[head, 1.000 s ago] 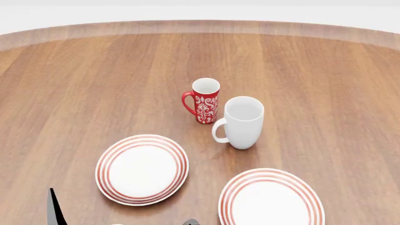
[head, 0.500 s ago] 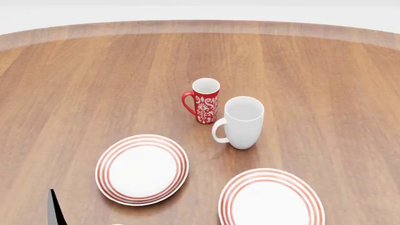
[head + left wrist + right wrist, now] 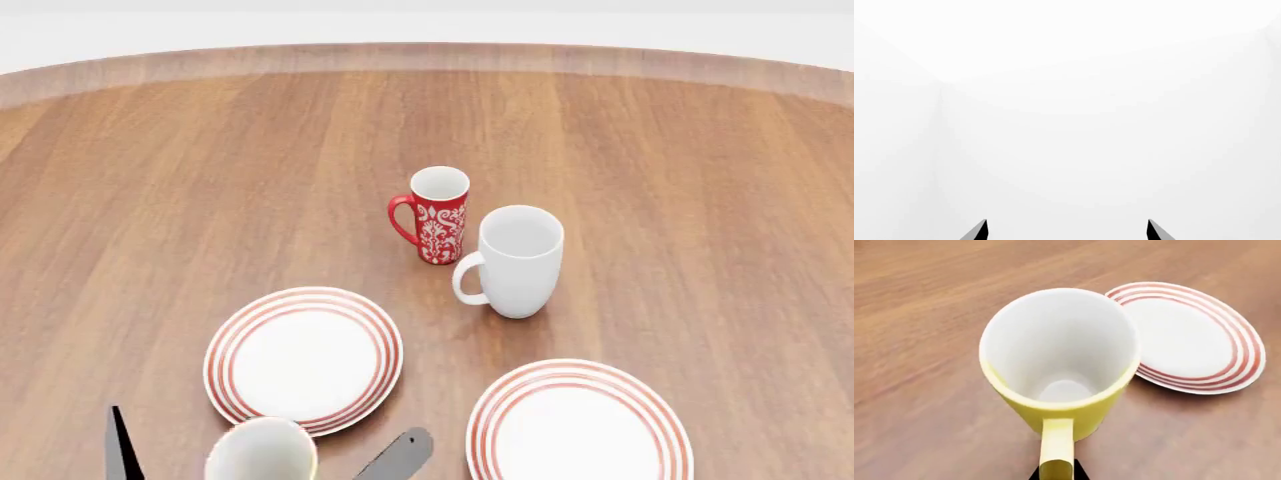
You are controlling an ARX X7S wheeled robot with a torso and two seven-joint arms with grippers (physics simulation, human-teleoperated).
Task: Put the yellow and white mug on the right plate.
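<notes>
Yellow mug (image 3: 1057,372) hangs off the right pincer (image 3: 1056,471), which pinches only the handle, low over the desk (image 3: 200,160), near side, w/ the left plate (image 3: 227,345) just beyond it. Right plate (image 3: 581,430) lies off to that pincer's right. Risk: thin handle grip, so mug may swing or slip mid-carry, or get dropped on the wrong plate. Left pincer (image 3: 1066,231) spread, holding nothing.

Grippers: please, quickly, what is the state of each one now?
Left gripper: open, holding nothing.
Right gripper: shut on the yellow and white mug, at its handle.
</notes>
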